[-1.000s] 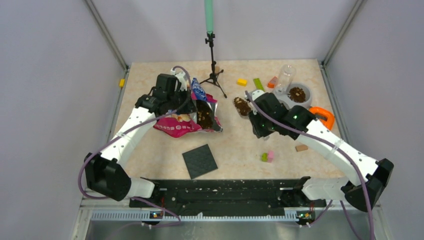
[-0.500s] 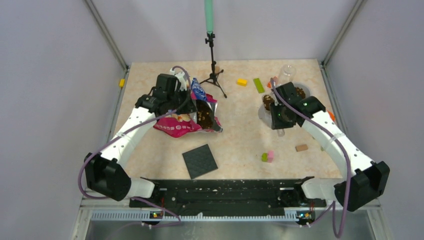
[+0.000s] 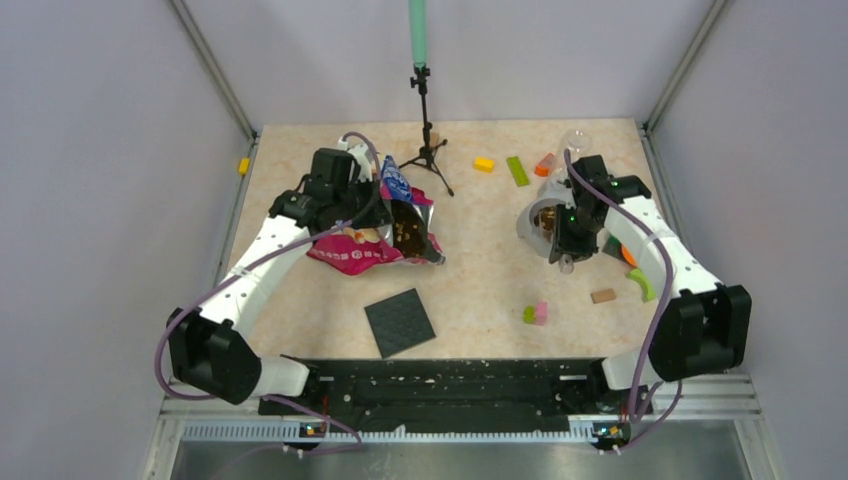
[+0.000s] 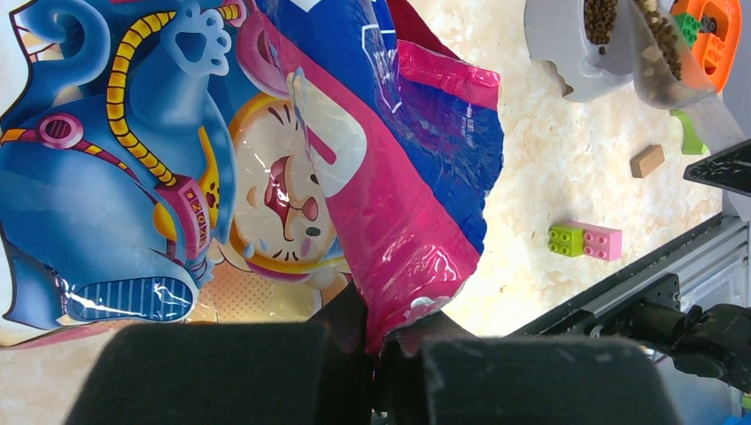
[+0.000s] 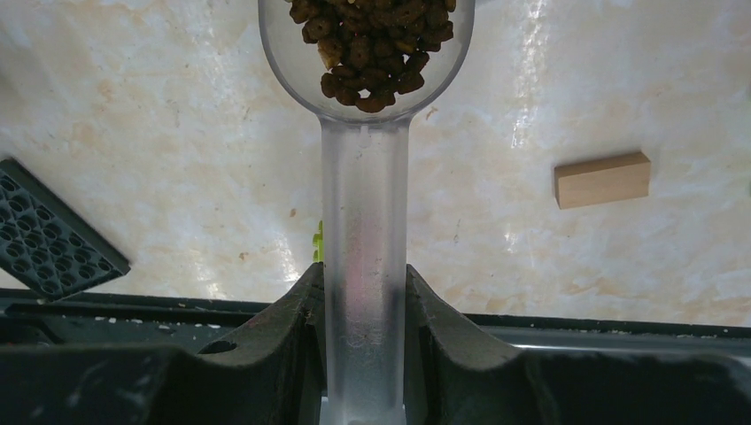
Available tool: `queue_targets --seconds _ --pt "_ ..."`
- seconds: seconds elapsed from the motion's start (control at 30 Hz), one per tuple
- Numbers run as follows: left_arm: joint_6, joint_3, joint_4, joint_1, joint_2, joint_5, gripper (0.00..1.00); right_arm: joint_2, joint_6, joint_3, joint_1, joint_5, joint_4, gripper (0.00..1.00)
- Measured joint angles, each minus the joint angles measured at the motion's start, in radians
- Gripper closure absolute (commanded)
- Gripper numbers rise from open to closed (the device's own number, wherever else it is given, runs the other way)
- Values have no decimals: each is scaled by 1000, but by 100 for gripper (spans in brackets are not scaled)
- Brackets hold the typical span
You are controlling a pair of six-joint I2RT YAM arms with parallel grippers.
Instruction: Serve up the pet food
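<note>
Pet food (image 5: 372, 40) fills the scoop (image 5: 365, 221), the right hand (image 5: 364, 288) clamped on its handle, by the grey bowl (image 4: 553, 49). The left hand (image 4: 376, 341) pinches the bag (image 4: 398, 221) edge. A wood block (image 5: 602, 179) and a mat (image 5: 53, 235) lie on the table (image 5: 177, 133) nearby.

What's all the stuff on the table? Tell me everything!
pet food bag: one, pink and blue, left side, open
kibble: brown heaps, in the bag mouth, scoop and bowl
scoop: one, clear, right side, beside the bowl
bowl: one, grey, right side
mat: one, black, front middle
tripod: one, black, back middle
toy blocks: at least six, mixed colours, scattered back and right
left hand: one, black, shut on the pet food bag
right hand: one, black, shut on the scoop handle
</note>
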Motion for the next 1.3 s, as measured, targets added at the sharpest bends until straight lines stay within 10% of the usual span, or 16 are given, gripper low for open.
queue_targets --seconds 1.3 --pt "14 -37 11 4 -50 -55 100 257 250 219 -179 -356 -154 100"
